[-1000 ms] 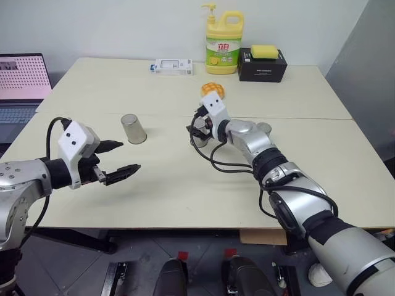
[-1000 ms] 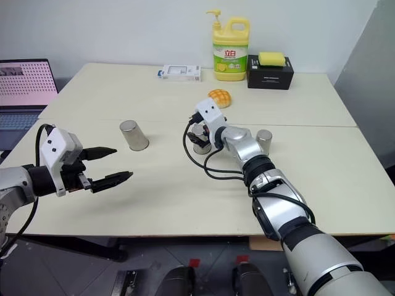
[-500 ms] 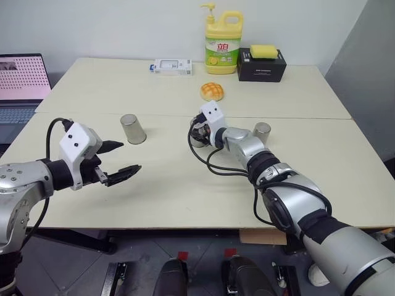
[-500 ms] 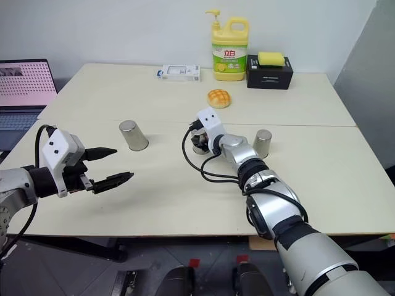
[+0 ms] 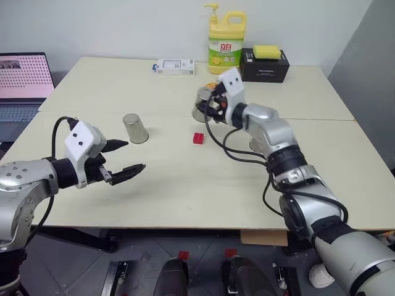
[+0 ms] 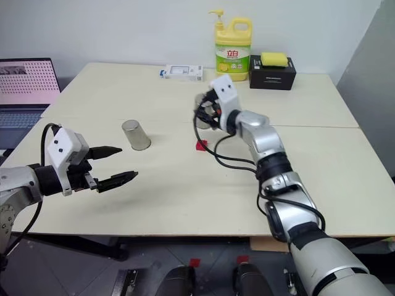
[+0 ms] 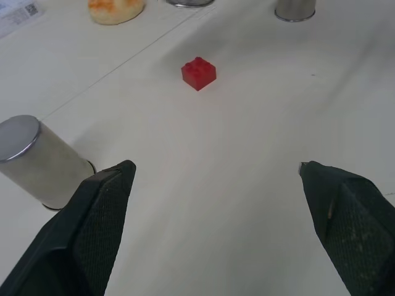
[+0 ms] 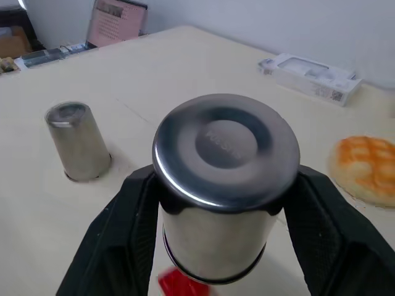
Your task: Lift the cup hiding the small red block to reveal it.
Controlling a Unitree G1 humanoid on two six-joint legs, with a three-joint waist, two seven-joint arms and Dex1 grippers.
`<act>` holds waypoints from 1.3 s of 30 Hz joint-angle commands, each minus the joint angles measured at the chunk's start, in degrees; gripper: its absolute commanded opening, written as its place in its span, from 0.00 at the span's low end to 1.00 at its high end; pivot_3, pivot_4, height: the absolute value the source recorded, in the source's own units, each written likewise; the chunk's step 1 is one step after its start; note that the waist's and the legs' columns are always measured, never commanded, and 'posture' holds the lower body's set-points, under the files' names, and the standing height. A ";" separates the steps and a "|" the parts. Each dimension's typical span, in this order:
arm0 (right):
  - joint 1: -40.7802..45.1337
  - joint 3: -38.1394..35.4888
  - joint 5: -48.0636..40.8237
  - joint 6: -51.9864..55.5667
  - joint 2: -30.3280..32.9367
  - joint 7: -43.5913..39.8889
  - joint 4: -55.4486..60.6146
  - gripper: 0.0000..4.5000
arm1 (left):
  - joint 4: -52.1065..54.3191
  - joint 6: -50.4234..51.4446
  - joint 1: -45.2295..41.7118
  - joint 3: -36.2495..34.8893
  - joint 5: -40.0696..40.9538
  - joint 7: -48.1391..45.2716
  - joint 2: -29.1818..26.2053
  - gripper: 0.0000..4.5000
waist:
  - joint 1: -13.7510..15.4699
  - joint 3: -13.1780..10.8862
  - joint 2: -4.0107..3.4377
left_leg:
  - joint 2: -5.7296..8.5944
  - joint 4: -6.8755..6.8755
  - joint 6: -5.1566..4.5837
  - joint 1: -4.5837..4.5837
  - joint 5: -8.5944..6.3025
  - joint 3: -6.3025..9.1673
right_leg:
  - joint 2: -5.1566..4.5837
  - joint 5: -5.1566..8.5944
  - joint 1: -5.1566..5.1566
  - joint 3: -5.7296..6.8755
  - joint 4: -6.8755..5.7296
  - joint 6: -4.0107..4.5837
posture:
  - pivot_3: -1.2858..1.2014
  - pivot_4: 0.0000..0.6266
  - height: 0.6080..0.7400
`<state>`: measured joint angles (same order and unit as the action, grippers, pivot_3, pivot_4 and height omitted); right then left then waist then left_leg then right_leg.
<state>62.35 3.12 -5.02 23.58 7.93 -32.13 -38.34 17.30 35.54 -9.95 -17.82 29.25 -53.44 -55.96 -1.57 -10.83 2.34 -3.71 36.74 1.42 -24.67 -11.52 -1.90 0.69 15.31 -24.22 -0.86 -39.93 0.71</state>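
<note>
Clamping the cup point(image 8: 225, 185) by its walls, the right gripper point(image 5: 213, 106) held light, slippery, rigid steel above the block point(image 5: 198, 138); left gripper point(image 5: 123, 158) fingers gaped empty.

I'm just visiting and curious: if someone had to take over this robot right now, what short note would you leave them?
Right gripper: shut on the steel cup, held up off the table.
Left gripper: open, holding nothing, above the table's near left part.
Red block: uncovered, lying on the table below and a little in front of the lifted cup.
Two other cups stand upside down: one on the left, one on the right, partly behind the right arm.
Done: the hiding cup is lifted and the block shows.
Left: probably only to set the cup down away from the block.
</note>
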 commanded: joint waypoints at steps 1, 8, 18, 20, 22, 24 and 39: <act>-0.33 0.06 1.30 2.43 1.02 2.19 0.98 0.57 | -0.30 -1.27 -2.47 1.25 0.21 -0.64 0.34 1.00 | -0.18 -0.03 -0.04 | 0.00 0.00 0.00 0.00 0.00 -0.02 | 0.00 0.00 -0.01 -0.02 0.00 0.00 | 0.52 0.24 1.00; 0.75 0.44 2.60 2.04 0.23 4.38 -5.67 0.57 | -2.03 -2.35 -4.59 3.30 -0.66 -1.26 0.69 1.00 | -0.86 -0.05 -0.07 | 0.02 -0.05 0.00 0.01 0.00 -0.08 | 0.29 0.01 -0.12 0.00 -0.05 0.04 | 0.52 0.24 1.00; 2.12 -2.42 -0.11 1.02 0.20 5.49 -0.45 0.99 | -1.45 -1.89 -3.50 3.31 -1.95 -0.08 0.72 1.00 | -0.73 -0.05 -0.08 | 0.02 -0.10 0.00 0.00 0.00 -0.08 | 0.22 0.01 -0.14 -0.05 -0.02 0.08 | 0.52 0.24 1.00; 1.70 -3.34 -1.68 1.90 0.81 4.81 6.51 0.99 | -0.98 -1.37 -2.90 2.93 -2.43 0.27 0.20 1.00 | -0.70 -0.06 -0.09 | 0.01 -0.10 0.00 0.00 0.00 -0.08 | 0.22 0.02 -0.14 -0.06 -0.03 0.07 | 0.52 0.24 1.00; 0.77 -4.26 -3.91 4.15 1.12 3.52 12.84 0.99 | -0.63 -1.54 -2.47 2.66 -3.33 1.03 -0.14 1.00 | -0.69 -0.07 -0.11 | -0.01 -0.11 0.00 0.00 0.00 -0.06 | 0.22 0.03 -0.14 -0.04 -0.03 0.06 | 0.52 0.24 1.00; -1.71 -4.34 -7.38 8.64 2.45 0.40 21.79 0.99 | -0.44 -1.72 -2.06 2.36 -4.40 2.13 -0.34 1.00 | -0.62 -0.06 -0.10 | -0.04 -0.12 0.00 -0.03 0.00 -0.03 | 0.22 0.04 -0.17 -0.02 -0.04 0.04 | 0.52 0.24 1.00; -37.13 -5.65 -25.29 21.57 30.59 -20.54 66.10 0.99 | 0.86 1.77 1.55 -2.92 -0.38 -1.11 -2.44 1.00 | -0.17 -0.09 -0.14 | 0.00 -0.17 0.00 0.23 0.00 -0.07 | -0.03 0.23 0.15 -0.01 0.15 -0.27 | 0.52 0.24 1.00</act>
<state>25.62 -1.06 -29.97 47.06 37.61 -52.29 24.97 17.27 37.26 -7.85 -18.54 28.07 -53.85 -56.98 -1.74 -10.91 2.21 -3.71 36.57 1.42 -24.43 -11.52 -1.97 0.68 15.54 -24.08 -0.89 -39.81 0.44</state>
